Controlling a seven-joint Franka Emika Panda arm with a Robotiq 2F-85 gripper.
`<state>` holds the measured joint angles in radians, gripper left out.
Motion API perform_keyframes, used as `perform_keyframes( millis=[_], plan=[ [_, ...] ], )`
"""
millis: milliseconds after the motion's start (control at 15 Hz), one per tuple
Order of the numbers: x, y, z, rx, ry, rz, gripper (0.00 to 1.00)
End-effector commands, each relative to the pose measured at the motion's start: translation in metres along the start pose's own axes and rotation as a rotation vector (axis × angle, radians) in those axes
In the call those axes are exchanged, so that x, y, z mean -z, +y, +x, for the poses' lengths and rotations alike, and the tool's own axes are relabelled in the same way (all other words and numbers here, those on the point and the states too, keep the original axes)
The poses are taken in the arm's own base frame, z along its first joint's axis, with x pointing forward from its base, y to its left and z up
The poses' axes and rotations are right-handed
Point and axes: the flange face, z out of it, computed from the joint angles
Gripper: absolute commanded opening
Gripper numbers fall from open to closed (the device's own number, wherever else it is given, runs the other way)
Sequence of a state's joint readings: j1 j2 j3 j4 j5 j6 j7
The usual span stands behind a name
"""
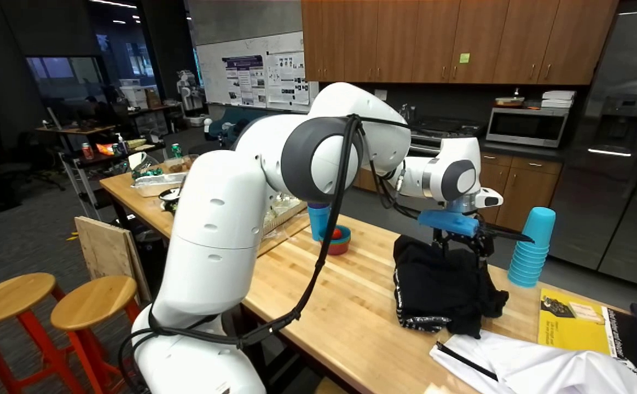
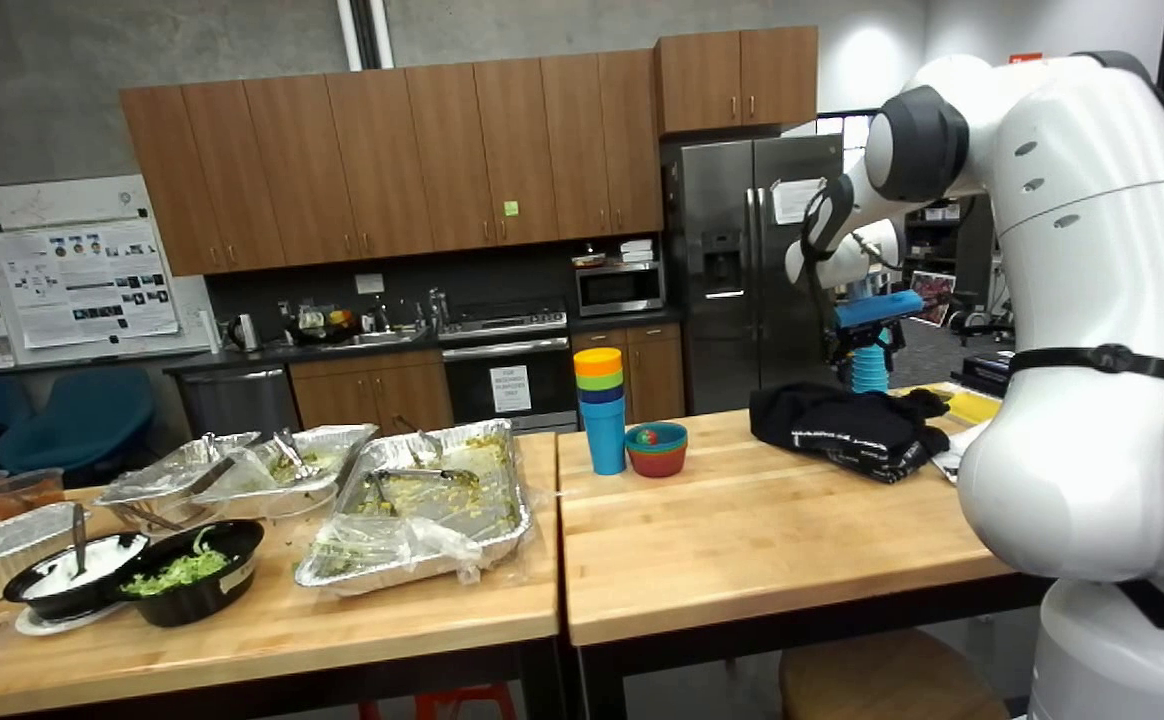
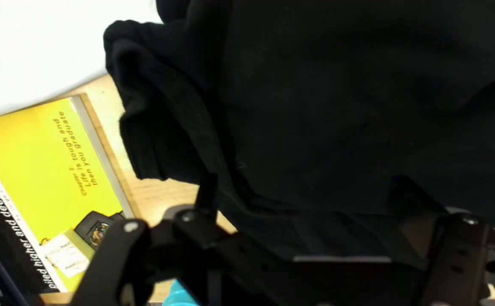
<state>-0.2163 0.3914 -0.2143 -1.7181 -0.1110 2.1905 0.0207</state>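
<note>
A black garment (image 1: 439,290) lies bunched on the wooden table (image 1: 318,295), with white print along its near edge. Over its far part hangs my gripper (image 1: 463,257), pointing down, a blue block on its mount. In the wrist view the gripper (image 3: 307,187) is open wide, fingers (image 3: 207,193) far apart. Black cloth (image 3: 337,106) fills most of that view and spreads beneath and between the fingers, with no fold pinched. Whether the tips touch the cloth is hard to tell, black on black. In an exterior view the garment (image 2: 842,430) lies below the gripper (image 2: 862,350).
A tall stack of light-blue cups (image 1: 532,249) stands close beside the gripper. Near the garment lie a white cloth (image 1: 565,366) and a yellow book (image 1: 575,323). Further along are stacked coloured cups (image 2: 603,430) and small bowls (image 2: 657,460). Foil trays (image 2: 422,500) occupy the adjoining table.
</note>
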Motion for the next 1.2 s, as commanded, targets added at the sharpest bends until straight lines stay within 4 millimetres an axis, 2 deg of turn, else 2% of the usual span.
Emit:
perform_keyframes(
  millis=[0, 133, 267, 600, 667, 1133],
  plan=[
    [0.020, -0.003, -0.017, 0.063, -0.006, 0.007, 1.00],
    [0.025, -0.002, -0.022, 0.103, -0.049, -0.024, 1.00],
    [0.027, 0.006, -0.020, 0.125, -0.115, -0.144, 1.00],
    [0.014, 0.027, -0.012, 0.163, -0.203, -0.393, 1.00],
    [0.016, 0.025, -0.019, 0.164, -0.188, -0.326, 1.00],
    [0.009, 0.025, -0.013, 0.173, -0.197, -0.368, 1.00]
  ],
)
